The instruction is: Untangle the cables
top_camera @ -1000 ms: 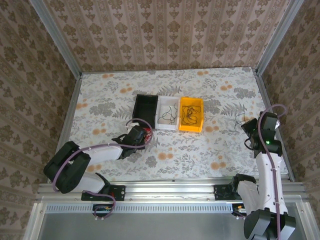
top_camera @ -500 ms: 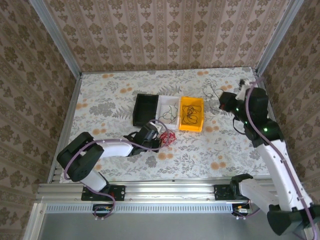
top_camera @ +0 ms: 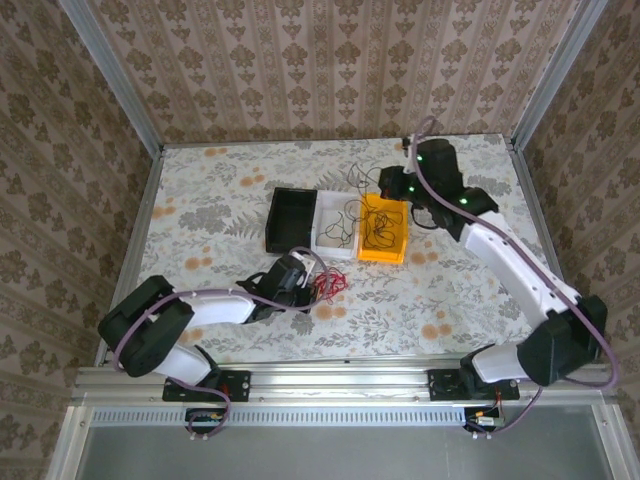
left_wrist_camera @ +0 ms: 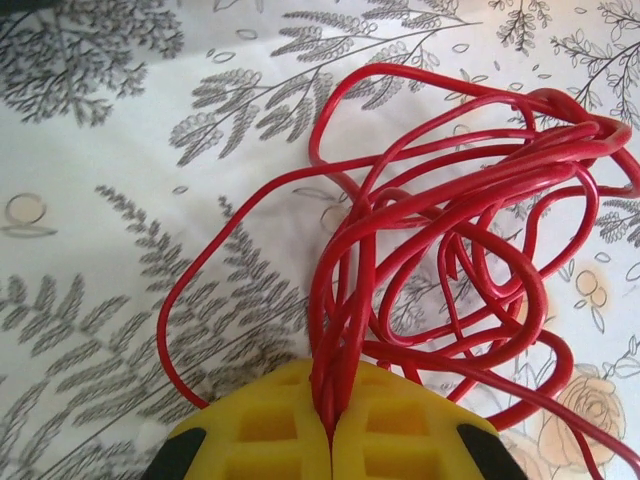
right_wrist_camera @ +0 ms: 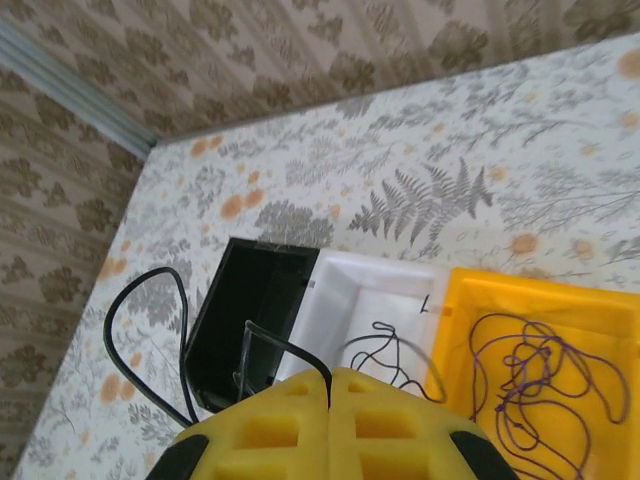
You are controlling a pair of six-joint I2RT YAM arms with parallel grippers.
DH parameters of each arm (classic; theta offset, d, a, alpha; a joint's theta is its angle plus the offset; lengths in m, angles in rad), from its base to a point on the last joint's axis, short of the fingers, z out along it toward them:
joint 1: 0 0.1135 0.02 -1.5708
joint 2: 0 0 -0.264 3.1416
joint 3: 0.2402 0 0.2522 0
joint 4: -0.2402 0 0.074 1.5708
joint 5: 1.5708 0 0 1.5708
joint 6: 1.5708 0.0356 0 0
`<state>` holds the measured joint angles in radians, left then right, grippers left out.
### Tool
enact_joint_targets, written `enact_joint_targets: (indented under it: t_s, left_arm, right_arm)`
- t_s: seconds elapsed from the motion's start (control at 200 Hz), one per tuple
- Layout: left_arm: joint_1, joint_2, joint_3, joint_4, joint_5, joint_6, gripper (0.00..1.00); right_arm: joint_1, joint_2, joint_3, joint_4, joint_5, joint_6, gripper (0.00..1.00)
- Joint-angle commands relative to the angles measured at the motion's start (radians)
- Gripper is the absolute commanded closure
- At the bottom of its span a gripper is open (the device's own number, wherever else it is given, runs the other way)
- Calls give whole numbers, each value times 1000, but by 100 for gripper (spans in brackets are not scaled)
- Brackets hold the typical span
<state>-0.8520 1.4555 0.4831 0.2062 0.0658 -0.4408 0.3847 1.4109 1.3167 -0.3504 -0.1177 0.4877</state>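
3 bins are sitting side by side in 1 row on the floral table (top_camera: 200,200): a black bin (top_camera: 290,222) on the left, a white bin (top_camera: 334,254) in the middle and an orange bin (top_camera: 380,256) on the right. Patterned wallpaper (top_camera: 320,70) is enclosing the table on 3 sides. A metal rail (top_camera: 340,378) is running along its near edge.

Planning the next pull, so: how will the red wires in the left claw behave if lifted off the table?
Probably floppy: the red wires lie in loose, curly loops. Likely light, since each strand is thin. The left claw pinches a few strands, so the crossed rest may drag along as one snarl.
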Motion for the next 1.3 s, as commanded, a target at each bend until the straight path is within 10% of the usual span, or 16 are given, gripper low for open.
enact_joint_targets:
  t_s: [0.0,0.605,0.75,0.905,1.295]
  left_arm:
    - [24,-29,-39,-7,15,-17,100]
    - [42,-57,-64,0,-6,-43,100]
    - [45,-47,-58,-5,-6,-46,100]
    - [45,-40,-51,-10,-6,-44,100]
    - [47,-41,-52,-9,2,-44,100]
  right_arm:
    - [37,78,50,21,-22,-39,95]
    - [109,452,210,-98,254,-58,93]
    - [141,505,256,-120,227,-106,78]
    - [146,466,244,-118,243,-105,45]
    - [262,155,-160,36,91,-82,44]
